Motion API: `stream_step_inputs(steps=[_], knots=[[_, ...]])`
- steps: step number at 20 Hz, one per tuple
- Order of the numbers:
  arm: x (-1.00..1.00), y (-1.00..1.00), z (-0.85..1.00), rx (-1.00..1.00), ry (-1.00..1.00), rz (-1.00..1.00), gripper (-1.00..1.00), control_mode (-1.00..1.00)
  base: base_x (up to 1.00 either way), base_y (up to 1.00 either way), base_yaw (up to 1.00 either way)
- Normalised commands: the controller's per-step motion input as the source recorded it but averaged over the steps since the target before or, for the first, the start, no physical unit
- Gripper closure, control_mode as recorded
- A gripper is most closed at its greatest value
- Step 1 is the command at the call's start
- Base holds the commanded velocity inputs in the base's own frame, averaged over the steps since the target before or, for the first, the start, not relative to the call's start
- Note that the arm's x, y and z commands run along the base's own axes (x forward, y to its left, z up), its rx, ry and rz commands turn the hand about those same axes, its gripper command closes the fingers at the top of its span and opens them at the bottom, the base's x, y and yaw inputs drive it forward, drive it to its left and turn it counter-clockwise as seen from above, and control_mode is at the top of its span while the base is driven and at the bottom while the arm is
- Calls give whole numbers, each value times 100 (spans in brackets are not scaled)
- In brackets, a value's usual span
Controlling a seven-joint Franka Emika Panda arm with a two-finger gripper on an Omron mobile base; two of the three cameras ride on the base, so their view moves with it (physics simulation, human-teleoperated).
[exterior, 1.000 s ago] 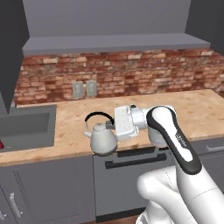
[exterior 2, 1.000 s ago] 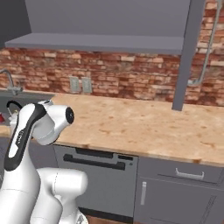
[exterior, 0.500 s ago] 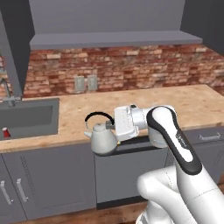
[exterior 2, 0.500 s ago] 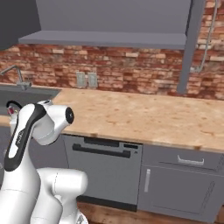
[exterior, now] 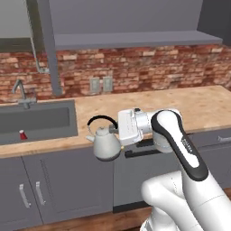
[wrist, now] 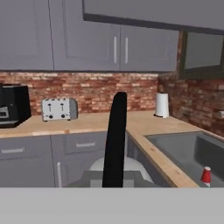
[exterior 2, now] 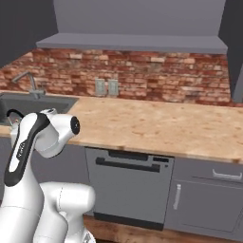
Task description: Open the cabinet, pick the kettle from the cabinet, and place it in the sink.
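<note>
The silver-grey kettle (exterior: 106,144) hangs in the air just in front of the counter's edge, to the right of the sink (exterior: 38,119). My gripper (exterior: 117,131) is shut on its thin black arched handle (exterior: 100,119). In the hand view that handle (wrist: 115,140) stands upright in the middle, with the kettle's rounded top (wrist: 131,168) below it and the sink (wrist: 192,146) low on the right. The cabinet (exterior: 135,18) is overhead, one door (exterior: 48,54) swung out edge-on above the sink's right end. The right base view has the sink (exterior 2: 33,102) at far left behind my arm.
A small red cup (exterior: 21,134) lies in the basin, and the faucet (exterior: 20,89) stands behind it. A dishwasher (exterior 2: 128,182) and lower cabinet doors (exterior: 27,194) sit under the wooden counter (exterior 2: 156,123). Across the room are a paper-towel roll (wrist: 162,105), a toaster (wrist: 59,109) and a black appliance (wrist: 13,111).
The base has driven left, so the whole scene has slid right and more of the sink is in view. Arm and kettle keep their pose relative to the base.
</note>
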Motion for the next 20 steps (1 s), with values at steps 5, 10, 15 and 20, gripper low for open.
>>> stream_step_inputs(steps=[5, 10, 15, 20], knots=[[0, 0, 0, 0, 0, 0, 100, 100, -15, 56, -2], [0, 0, 0, 0, 0, 0, 100, 100, -21, 57, -3], [0, 0, 0, 0, 0, 0, 100, 100, -19, 57, -4], [0, 0, 0, 0, 0, 0, 100, 100, -19, 59, -5]])
